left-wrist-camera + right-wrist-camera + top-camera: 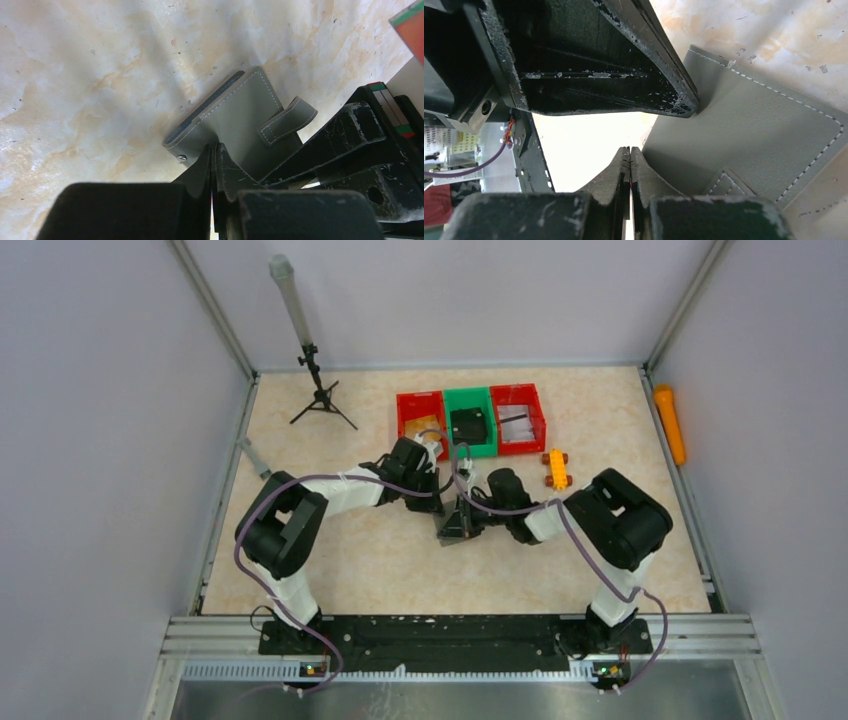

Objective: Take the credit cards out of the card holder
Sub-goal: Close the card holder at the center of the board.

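Note:
The grey card holder (240, 120) is folded, with white stitching, and its tab (287, 120) sticks out on one side. A dark blue inner edge (200, 112) shows along its open side. No credit cards show apart from it. My left gripper (214, 147) is shut on the holder's near edge. My right gripper (630, 150) is shut at the holder's (749, 130) edge beside the tab (729, 187). In the top view both grippers meet at the holder (455, 525) in mid-table. The left gripper's finger (624, 75) crosses the right wrist view.
Red, green and red bins (470, 398) stand at the back. A black boxy object (468, 425) lies in the green one. A yellow toy (555, 470) lies behind the right arm, an orange cylinder (670, 425) at the right wall, and a tripod (320, 390) at the back left.

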